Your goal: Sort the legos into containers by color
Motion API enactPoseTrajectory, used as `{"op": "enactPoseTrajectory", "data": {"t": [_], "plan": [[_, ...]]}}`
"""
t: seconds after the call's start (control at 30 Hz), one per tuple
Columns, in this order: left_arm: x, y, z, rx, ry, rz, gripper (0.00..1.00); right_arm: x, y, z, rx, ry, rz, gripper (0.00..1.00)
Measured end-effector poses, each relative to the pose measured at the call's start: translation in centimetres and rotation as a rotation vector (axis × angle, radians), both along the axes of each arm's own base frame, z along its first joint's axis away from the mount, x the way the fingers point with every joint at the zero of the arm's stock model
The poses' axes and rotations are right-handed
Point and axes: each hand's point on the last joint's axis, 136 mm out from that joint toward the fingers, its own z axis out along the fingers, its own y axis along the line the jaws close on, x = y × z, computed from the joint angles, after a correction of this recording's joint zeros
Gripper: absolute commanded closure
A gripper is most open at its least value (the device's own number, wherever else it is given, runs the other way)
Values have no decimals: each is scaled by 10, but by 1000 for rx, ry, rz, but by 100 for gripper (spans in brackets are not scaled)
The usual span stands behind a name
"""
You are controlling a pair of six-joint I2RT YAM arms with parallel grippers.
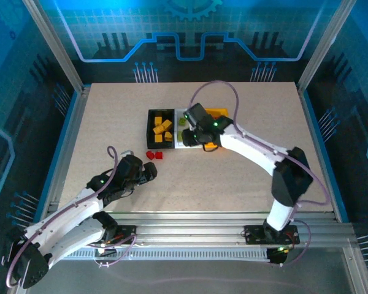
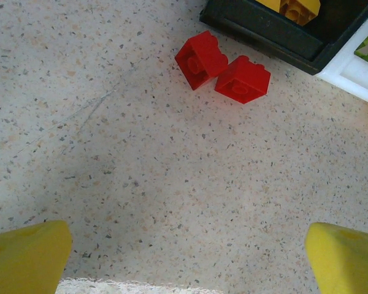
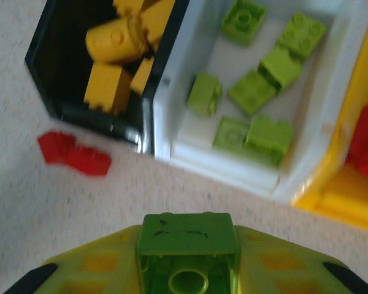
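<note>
**Green brick in hand, short of the white bin; two reds left on the table**

Table (image 1: 110, 122): the three joined bins sit mid-table, black bin (image 1: 161, 128) to my left, white bin (image 3: 233, 162) in the middle, yellow bin (image 3: 331, 196) to my right.

Right gripper (image 3: 187, 269): clamped on one green brick (image 3: 187, 233), hollow underside facing the camera. In the wrist view the brick sits on the near side of the white bin's front wall, not over the opening. Step in hand, as I judge it, is delivering green to white. The next move calls for a short advance until the brick clears that wall, then opening the jaws over a bare patch of floor. I must not drift toward the black bin next door.

Left gripper (image 2: 187, 239): jaws spread wide, nothing between them, low over bare table. The two red bricks (image 2: 221, 68) lie ahead of it, touching at a corner, just beside the black bin's near wall. I think I should take one at a time. The close wall and the touching neighbour leave little room for my fingers.

Counts:
- bins: 3
- green in white bin: 7, plus 1 held
- yellow-orange in black bin: about 6 in the top view; heaped, so not firm
- red on table: 2
- red in yellow bin: some show at its edge; cannot count
</note>
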Motion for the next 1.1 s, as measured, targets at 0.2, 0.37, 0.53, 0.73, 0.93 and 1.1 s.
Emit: {"op": "enactPoseTrajectory", "data": {"t": [0.2,0.37,0.53,0.73,0.93,1.1], "plan": [[-1,1,-2,0,11,9,1,58,11,-30,-50,8,-52,64],[-2,3,-5,15,33,15,1,79,9,-45,-77,23,-90,42],[1,6,-7,27,50,29,1,85,6,-39,-76,12,-87,29],[14,10,-11,-5,68,70,14,69,2,-16,-47,-19,-68,30],[50,6,-15,-6,57,82,31,23,-12,18,30,-55,-45,34],[86,-3,-23,2,28,79,32,-11,-16,15,58,-45,-24,34]]}}
